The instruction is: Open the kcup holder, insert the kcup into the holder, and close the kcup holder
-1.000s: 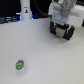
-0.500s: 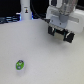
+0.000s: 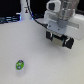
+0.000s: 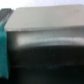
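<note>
White tabletop (image 3: 35, 50) fills most of the exterior view, with the kcup (image 3: 19, 64), green lid up, alone at lower left, well apart from the gripper (image 3: 60, 39) at upper right; finger spread cannot be told in the blur. No kcup holder shows; the dark block (image 3: 64, 41) at the gripper is its own black fingers. Wrist view is a blurred grey-and-black surface (image 4: 45, 40) with a teal strip (image 4: 4, 45) at its left edge, no readable writing.
</note>
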You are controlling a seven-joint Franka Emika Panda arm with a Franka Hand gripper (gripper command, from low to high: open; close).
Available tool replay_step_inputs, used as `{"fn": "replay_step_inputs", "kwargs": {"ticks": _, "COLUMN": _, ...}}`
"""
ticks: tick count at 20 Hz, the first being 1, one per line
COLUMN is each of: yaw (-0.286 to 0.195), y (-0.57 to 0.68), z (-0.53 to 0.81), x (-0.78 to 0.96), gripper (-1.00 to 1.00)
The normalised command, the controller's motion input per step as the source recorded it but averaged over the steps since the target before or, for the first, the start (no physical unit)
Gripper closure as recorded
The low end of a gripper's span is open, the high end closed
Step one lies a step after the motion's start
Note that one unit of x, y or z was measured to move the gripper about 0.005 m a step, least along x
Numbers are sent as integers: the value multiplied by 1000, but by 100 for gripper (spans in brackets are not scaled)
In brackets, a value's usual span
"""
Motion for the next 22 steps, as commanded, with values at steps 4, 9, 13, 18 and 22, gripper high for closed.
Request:
{"fn": "replay_step_inputs", "kwargs": {"ticks": 4, "yaw": -79, "y": -151, "z": 218, "x": 253, "gripper": -100}}
{"fn": "replay_step_inputs", "kwargs": {"ticks": 9, "yaw": -151, "y": -458, "z": 314, "x": 342, "gripper": -100}}
{"fn": "replay_step_inputs", "kwargs": {"ticks": 13, "yaw": -195, "y": -654, "z": 206, "x": 268, "gripper": -100}}
{"fn": "replay_step_inputs", "kwargs": {"ticks": 18, "yaw": -203, "y": -676, "z": 132, "x": 179, "gripper": -100}}
{"fn": "replay_step_inputs", "kwargs": {"ticks": 22, "yaw": -209, "y": -680, "z": 81, "x": 102, "gripper": -100}}
